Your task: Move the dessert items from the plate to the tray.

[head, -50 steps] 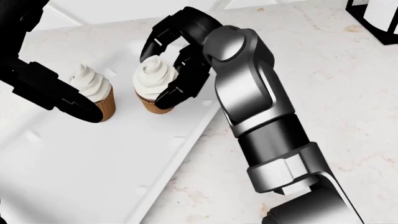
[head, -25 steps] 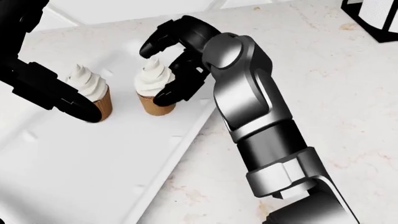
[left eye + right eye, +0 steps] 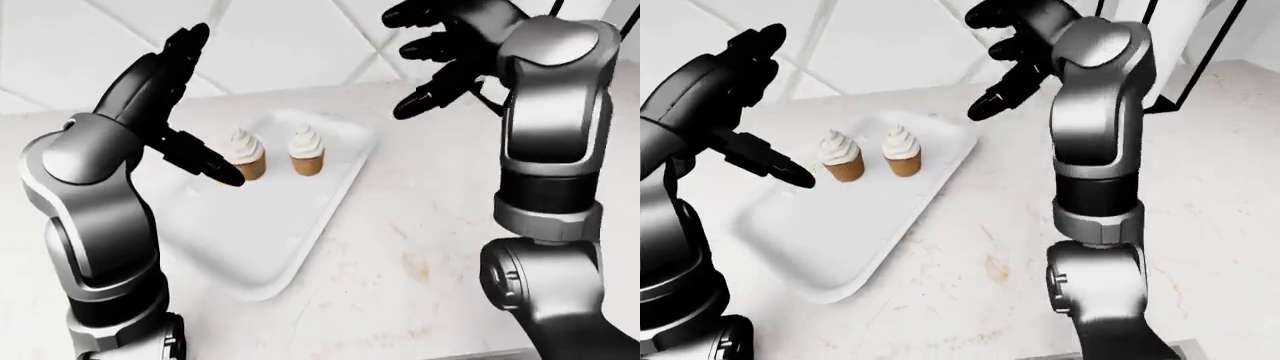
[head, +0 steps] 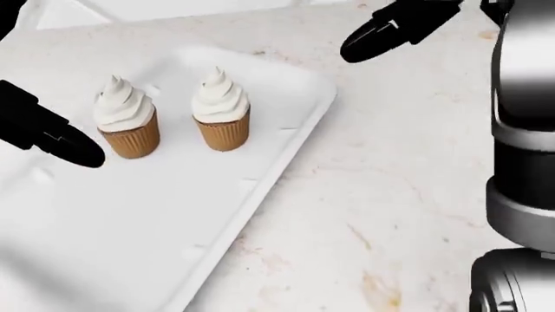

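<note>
Two cupcakes with white swirled frosting stand upright side by side on the white tray [image 4: 174, 214], the left cupcake [image 4: 127, 123] and the right cupcake [image 4: 221, 114]. My left hand [image 3: 205, 105] is open, fingers spread, just left of the left cupcake; one dark fingertip [image 4: 65, 144] points at its base without touching. My right hand [image 3: 410, 64] is open and raised, up and to the right of the tray, clear of both cupcakes. No plate shows in any view.
The tray lies slantwise on a pale marbled counter [image 4: 390, 195] that runs to the right and bottom of the head view. A white tiled wall [image 3: 890, 45] stands behind. A black-framed object [image 3: 1180, 45] sits at the top right of the right-eye view.
My right hand has let go of the right cupcake and lifted up and to the right. The cupcake stays upright on the tray. My left hand has drawn slightly leftward.
</note>
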### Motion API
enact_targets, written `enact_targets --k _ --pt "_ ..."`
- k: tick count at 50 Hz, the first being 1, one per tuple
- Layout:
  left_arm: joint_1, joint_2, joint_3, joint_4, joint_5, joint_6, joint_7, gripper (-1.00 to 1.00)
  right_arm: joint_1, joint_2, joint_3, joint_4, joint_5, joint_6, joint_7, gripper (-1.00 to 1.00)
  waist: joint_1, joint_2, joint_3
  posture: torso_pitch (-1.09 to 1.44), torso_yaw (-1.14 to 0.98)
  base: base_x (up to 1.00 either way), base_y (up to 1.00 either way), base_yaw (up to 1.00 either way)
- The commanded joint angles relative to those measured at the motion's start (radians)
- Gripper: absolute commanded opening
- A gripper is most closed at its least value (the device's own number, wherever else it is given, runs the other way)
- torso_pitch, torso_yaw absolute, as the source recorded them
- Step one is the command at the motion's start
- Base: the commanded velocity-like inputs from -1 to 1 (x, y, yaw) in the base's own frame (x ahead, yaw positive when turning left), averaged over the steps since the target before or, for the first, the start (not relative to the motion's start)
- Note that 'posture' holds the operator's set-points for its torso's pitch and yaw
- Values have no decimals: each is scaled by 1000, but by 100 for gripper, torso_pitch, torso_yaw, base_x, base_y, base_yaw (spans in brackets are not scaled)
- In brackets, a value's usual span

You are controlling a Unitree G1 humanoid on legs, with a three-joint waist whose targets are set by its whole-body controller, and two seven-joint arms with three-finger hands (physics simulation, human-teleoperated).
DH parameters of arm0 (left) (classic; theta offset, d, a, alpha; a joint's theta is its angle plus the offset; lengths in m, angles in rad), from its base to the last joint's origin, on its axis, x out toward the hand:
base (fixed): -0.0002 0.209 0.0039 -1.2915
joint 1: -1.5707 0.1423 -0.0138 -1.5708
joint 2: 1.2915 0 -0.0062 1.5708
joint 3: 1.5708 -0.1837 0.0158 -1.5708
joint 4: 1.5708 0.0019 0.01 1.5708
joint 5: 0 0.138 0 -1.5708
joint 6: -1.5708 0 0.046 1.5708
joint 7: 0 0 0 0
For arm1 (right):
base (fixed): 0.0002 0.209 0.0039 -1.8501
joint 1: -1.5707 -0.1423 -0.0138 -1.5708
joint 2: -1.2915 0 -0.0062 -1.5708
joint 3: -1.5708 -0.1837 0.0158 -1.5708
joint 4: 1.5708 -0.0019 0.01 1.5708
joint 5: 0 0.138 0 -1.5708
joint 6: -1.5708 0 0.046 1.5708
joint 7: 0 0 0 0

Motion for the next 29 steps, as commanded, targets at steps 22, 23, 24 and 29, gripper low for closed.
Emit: enact_targets --k 22,23,24,29 --pt "180 235 217 -195 -100 25 -5 100 439 -503 -448 -551 507 268 -49 100 12 -31 -20 0 0 0 0 0" --pt "188 240 226 -213 -102 32 -5 100 468 -517 -475 -580 538 276 -65 100 12 -30 -19 0 0 0 0 0" --pt "205 253 259 -260 -107 50 -15 100 519 -530 -540 -631 560 277 -83 100 11 -29 -16 0 0 0 0 0" --pt "244 306 336 -374 -149 116 -37 100 674 -553 -704 -759 697 271 -145 100 9 -43 -11 0 0 0 0 0"
